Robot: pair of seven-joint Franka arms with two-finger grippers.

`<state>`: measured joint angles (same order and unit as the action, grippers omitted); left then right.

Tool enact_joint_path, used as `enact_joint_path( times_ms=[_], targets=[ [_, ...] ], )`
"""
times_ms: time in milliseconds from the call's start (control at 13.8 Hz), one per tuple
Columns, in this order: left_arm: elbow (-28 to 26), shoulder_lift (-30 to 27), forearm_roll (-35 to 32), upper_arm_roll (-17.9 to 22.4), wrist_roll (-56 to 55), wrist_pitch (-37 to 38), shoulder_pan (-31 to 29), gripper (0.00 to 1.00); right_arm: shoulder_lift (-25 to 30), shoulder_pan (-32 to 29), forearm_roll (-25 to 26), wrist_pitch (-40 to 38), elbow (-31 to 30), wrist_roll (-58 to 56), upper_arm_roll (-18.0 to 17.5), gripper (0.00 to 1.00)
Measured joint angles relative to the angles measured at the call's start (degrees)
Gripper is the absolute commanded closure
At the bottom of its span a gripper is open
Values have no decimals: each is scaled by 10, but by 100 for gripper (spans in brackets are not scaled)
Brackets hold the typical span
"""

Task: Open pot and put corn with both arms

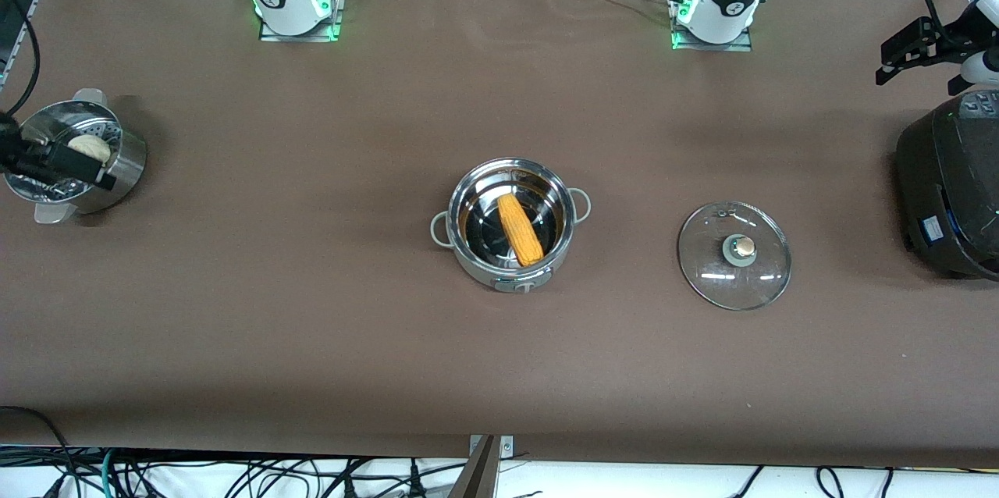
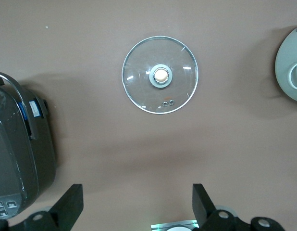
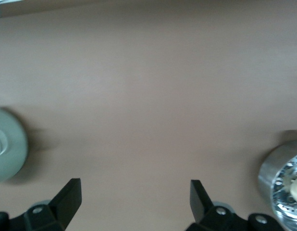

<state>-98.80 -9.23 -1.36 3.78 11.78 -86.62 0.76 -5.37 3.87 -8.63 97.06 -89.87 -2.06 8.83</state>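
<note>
Corn (image 1: 520, 229) lengthwise in pot (image 1: 511, 224)

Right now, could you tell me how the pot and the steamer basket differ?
The pot sits mid-table and holds the corn; the steamer basket sits at the right arm's end and holds a white bun. The pot's inside is smooth; the basket's is perforated. The right hand is over the basket; nothing is over the pot. Both are shiny steel, round and uncovered.

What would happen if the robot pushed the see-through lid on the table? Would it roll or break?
The glass lid lies flat, knob up, so it would probably slide rather than roll. Being clear glass, it is likely fragile and fairly heavy. Its smooth surface looks slippery, so the knob seems the safest place to grab.
</note>
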Motion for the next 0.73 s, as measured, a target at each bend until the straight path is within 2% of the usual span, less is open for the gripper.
enact_joint_path(
  times_ms=[145,291,726],
  targets=[
    [0,0,0,0,0,0,0,0,42,-8,24,-1,-36,8,-54,0],
    [0,0,0,0,0,0,0,0,51,-9,51,-3,-48,11,-81,0],
    [0,0,0,0,0,3,0,0,34,-11,81,-10,-49,11,-87,0]
  ],
)
